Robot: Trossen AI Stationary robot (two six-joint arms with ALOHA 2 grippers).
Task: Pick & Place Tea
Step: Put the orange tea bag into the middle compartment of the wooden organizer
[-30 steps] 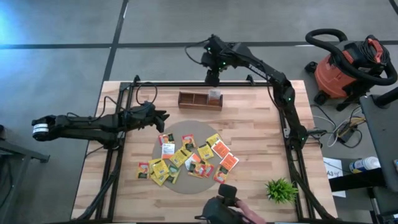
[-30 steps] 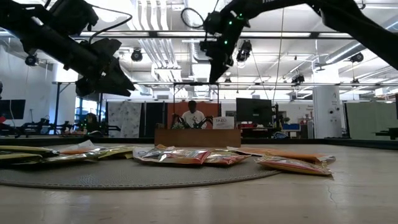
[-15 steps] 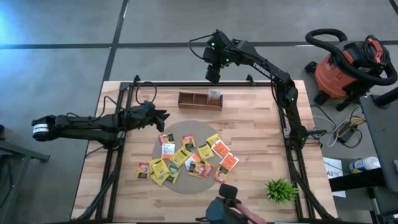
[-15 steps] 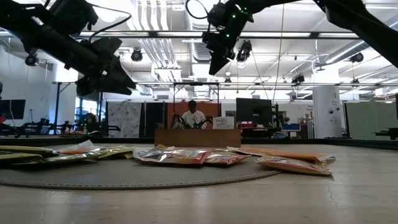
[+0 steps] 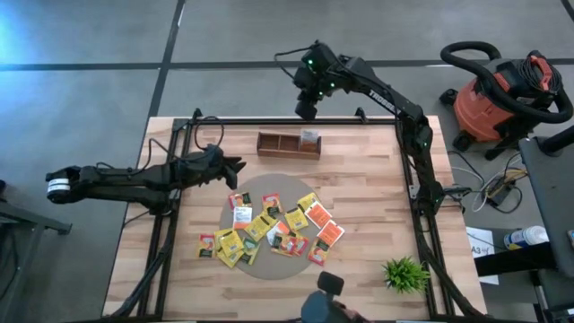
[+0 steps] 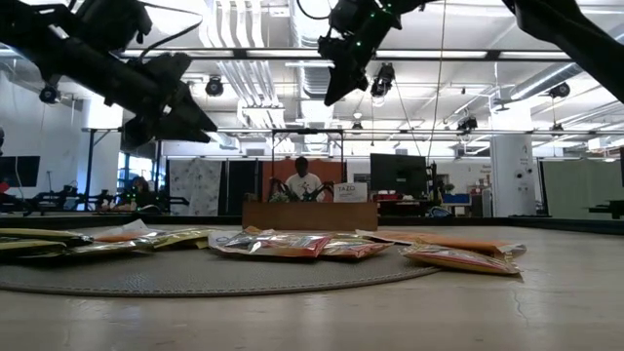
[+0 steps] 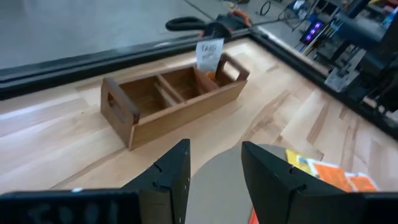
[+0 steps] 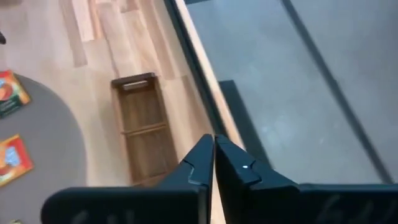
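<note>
right gripper (image 5: 306, 109) pressed together, empty, above table's far edge past the wooden tray (image 5: 289, 144).
left gripper (image 5: 235, 166) spread, empty, left of tray; tea packets (image 5: 269, 229) lie on round grey mat (image 5: 254, 266), one stands in tray's right compartment.

About eighteen tea packets (image 5: 269, 229), one gray mat (image 5: 265, 269), one wooden tray (image 5: 289, 144), one plant (image 5: 405, 274), two arms.
</note>
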